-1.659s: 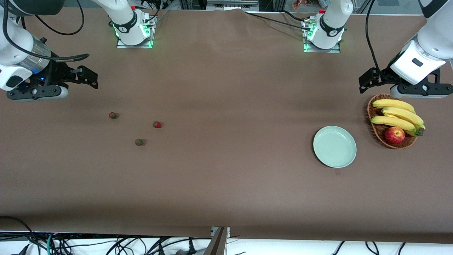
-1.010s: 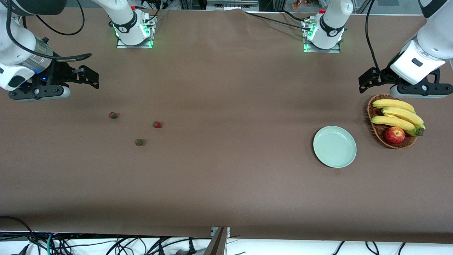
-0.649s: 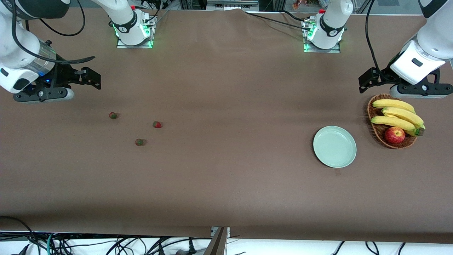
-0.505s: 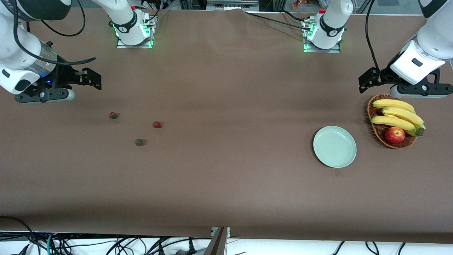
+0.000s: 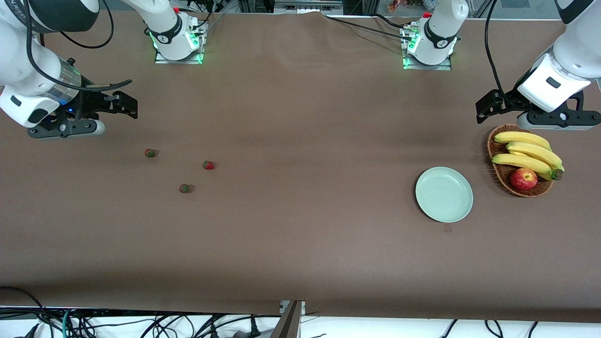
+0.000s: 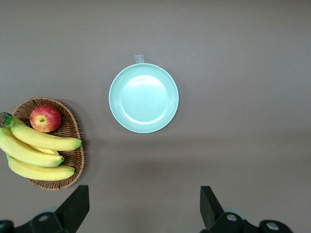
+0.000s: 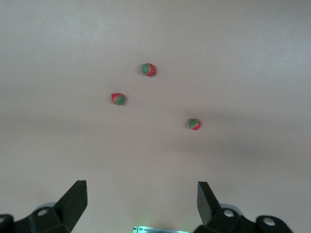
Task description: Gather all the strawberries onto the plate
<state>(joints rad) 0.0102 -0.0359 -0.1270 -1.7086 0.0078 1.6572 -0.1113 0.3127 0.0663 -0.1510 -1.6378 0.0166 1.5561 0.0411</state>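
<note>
Both my grippers are wide open and hold nothing.

Going from the right arm's end of the table: my right arm bends down from high up, and its wrist tips over so the right gripper (image 5: pixel 123 104) hangs in the air over bare brown table (image 5: pixel 300 244). Its two black fingers (image 7: pixel 73 199) stand far apart. They touch nothing.

Next come the three strawberries. One strawberry (image 5: pixel 150 152) lies closest to my right gripper. A second strawberry (image 5: pixel 185 188) lies nearest the front camera. A third strawberry (image 5: pixel 208 165) lies more toward the middle of the table. They are apart from each other, and none is on the plate.

Much farther along is the plate (image 5: pixel 444 194), pale green and round. Just beside it, toward the left arm's end, sits a basket (image 5: pixel 498 174) with bananas (image 5: pixel 526 155) and an apple (image 5: pixel 523 179) in it.

My left arm bends down the same way and waits. The left gripper (image 5: pixel 488 107) hangs in the air above the table by the basket's edge, with its fingers (image 6: pixel 75 208) spread wide.

My right wrist view shows the berries' green tops well, like this one (image 7: pixel 148 69), but not the plate. My left wrist view shows the plate (image 6: pixel 144 98) and basket (image 6: pixel 75 150), but no berries. Only the front view shows everything together.
</note>
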